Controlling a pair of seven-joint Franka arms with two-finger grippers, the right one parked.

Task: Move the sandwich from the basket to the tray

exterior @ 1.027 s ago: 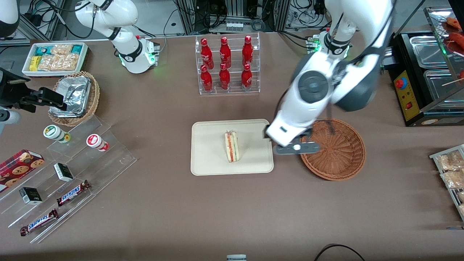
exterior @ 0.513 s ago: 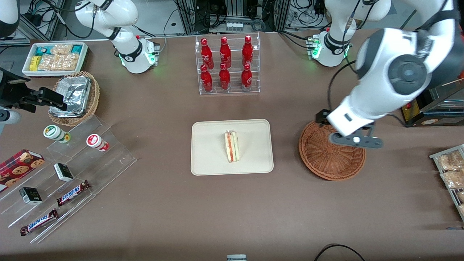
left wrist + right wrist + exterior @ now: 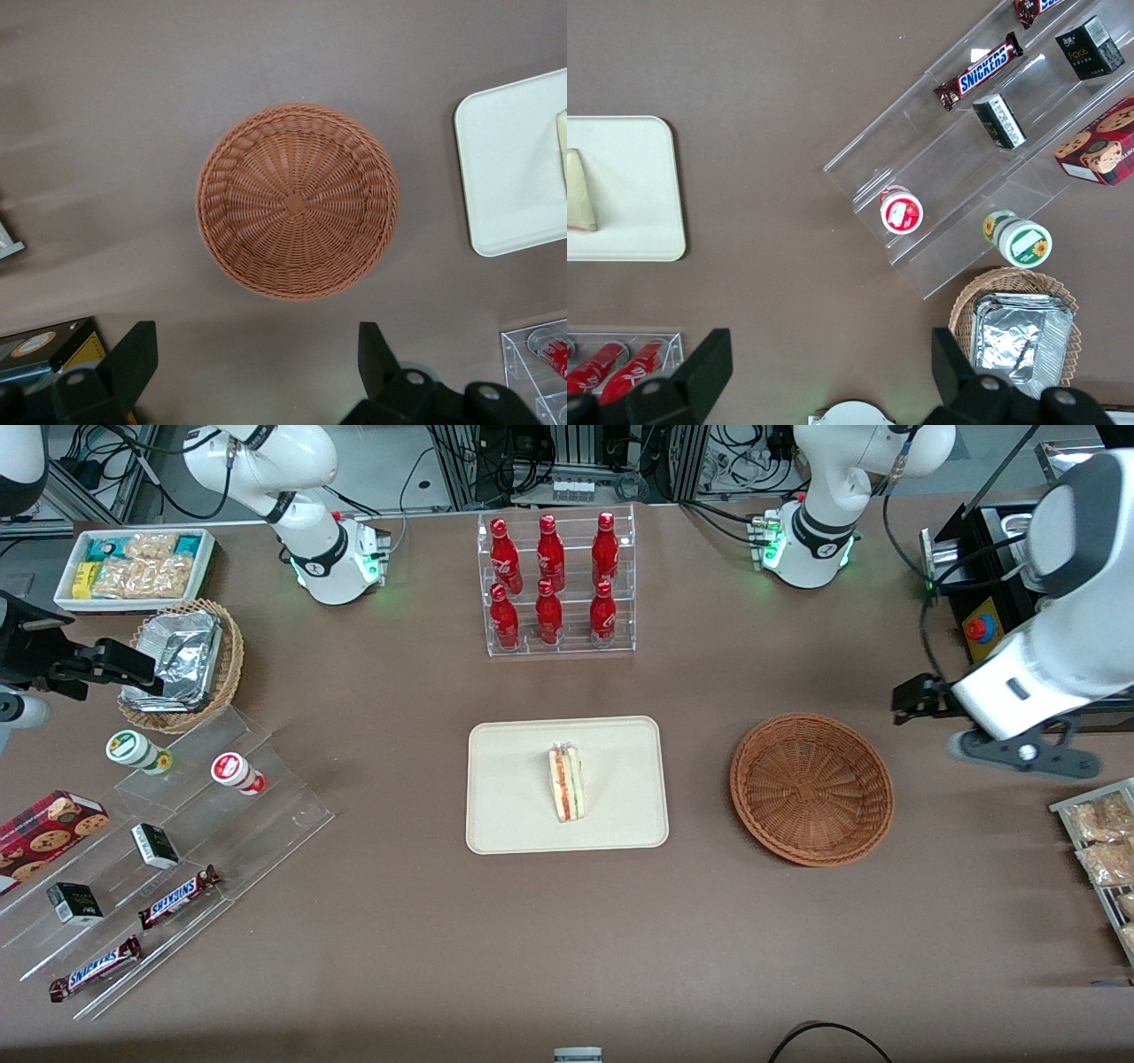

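The sandwich (image 3: 566, 783) lies on the cream tray (image 3: 514, 797) near its middle, with nothing touching it. Its edge (image 3: 562, 142) and the tray (image 3: 509, 168) also show in the left wrist view. The reddish-brown basket (image 3: 811, 788) stands beside the tray toward the working arm's end and holds nothing (image 3: 297, 202). My gripper (image 3: 917, 695) hangs high above the table, past the basket toward the working arm's end. It is open (image 3: 255, 336), with only bare table between its fingers.
A clear rack of red bottles (image 3: 555, 584) stands farther from the front camera than the tray. A black appliance (image 3: 992, 646) and a rack of snack bags (image 3: 1099, 841) flank my arm. Acrylic steps with candy bars (image 3: 177, 841) and a foil-filled basket (image 3: 182, 664) lie toward the parked arm's end.
My arm has swung from the tray's edge across the basket and out toward the working arm's end of the table. The sandwich has stayed put on the tray.
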